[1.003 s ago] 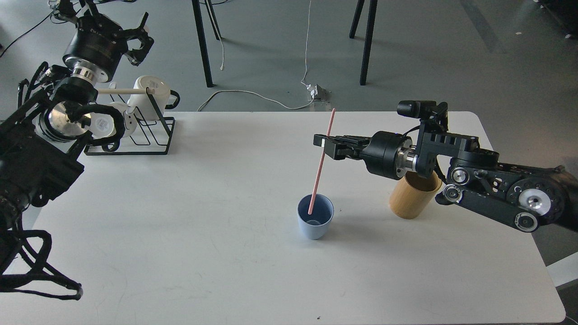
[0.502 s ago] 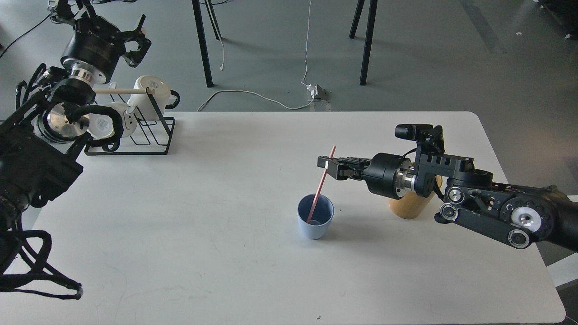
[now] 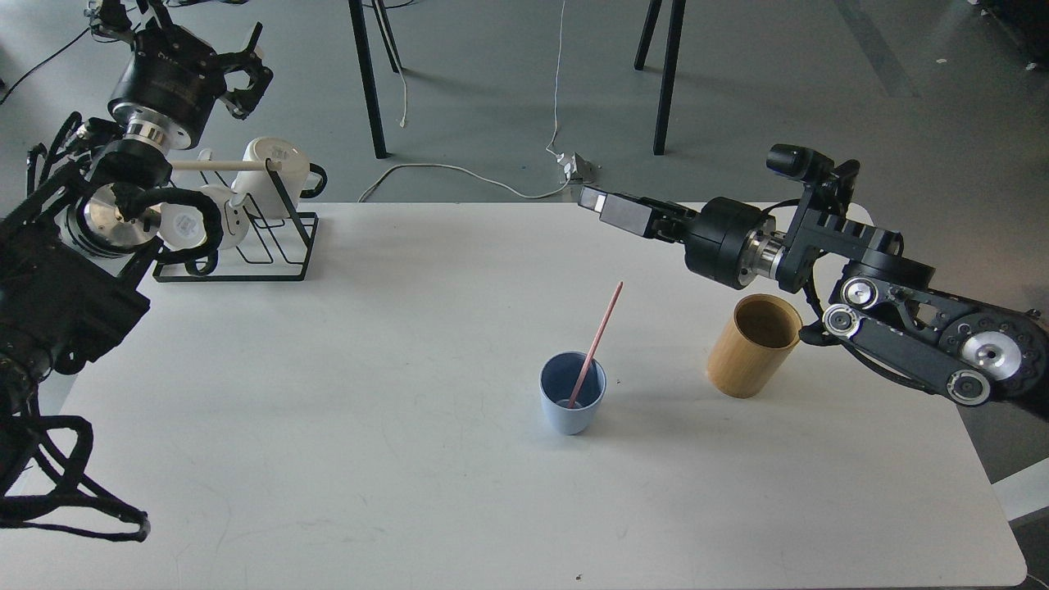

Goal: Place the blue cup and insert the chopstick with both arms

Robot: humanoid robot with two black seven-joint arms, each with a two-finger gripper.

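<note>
The blue cup [image 3: 572,414] stands upright on the white table [image 3: 410,492], right of centre. The pink chopstick [image 3: 598,338] rests in it, lower end inside, leaning up and to the right over the rim. My right gripper [image 3: 593,199] is raised above the table's far edge, well above and behind the cup, empty and touching nothing; its fingers show as one dark block. My left gripper [image 3: 248,64] is held high at the far left above the mug rack, fingers spread, empty.
A tan bamboo cylinder [image 3: 752,346] stands to the right of the blue cup, below my right forearm. A black wire rack [image 3: 270,238] with white mugs [image 3: 274,168] and a wooden rod sits at the table's far left corner.
My right gripper lowered the chopstick into the blue cup, let go and rose back up and away. The chopstick now leans free in the cup. The left arm barely moved.
</note>
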